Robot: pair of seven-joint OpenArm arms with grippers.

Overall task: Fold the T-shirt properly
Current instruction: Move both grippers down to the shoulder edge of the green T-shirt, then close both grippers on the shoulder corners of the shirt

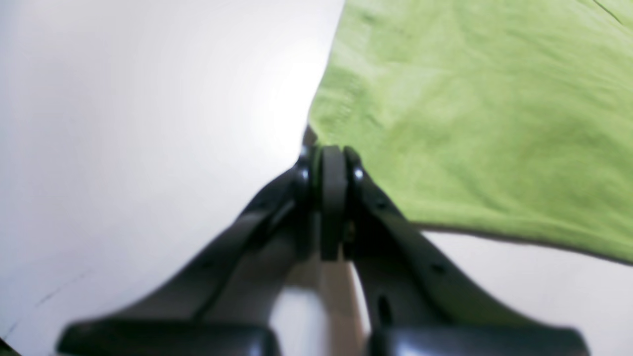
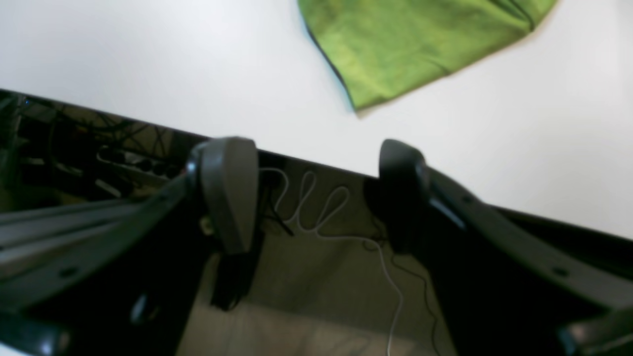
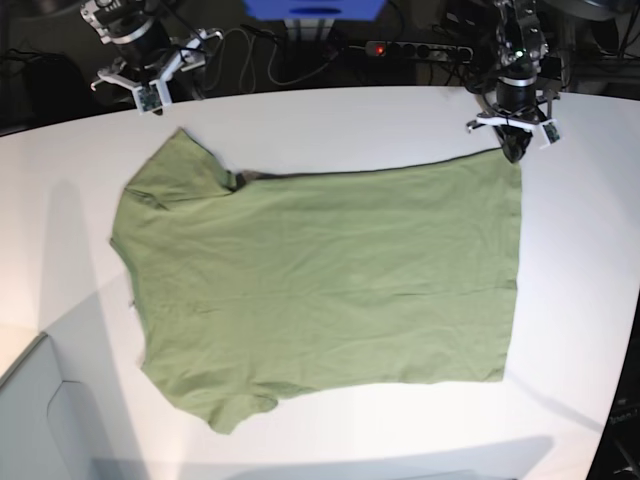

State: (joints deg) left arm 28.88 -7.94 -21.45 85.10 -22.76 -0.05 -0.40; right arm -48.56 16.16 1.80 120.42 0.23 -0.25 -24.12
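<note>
The left pincer (image 1: 330, 153) is clamped on a hem corner of the T-shirt (image 3: 330, 290); the shirt stretches lengthwise away from it, neck toward the right pincer (image 2: 316, 193), whose jaws stand apart.

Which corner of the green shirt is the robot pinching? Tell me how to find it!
Start at the big white table and the T-shirt spread flat on it. Follow the straight bottom hem, the end away from the sleeves, to its far corner by the cables. There the left gripper has its jaws shut on the cloth; the other hem corner, nearer the camera, lies untouched.
</note>
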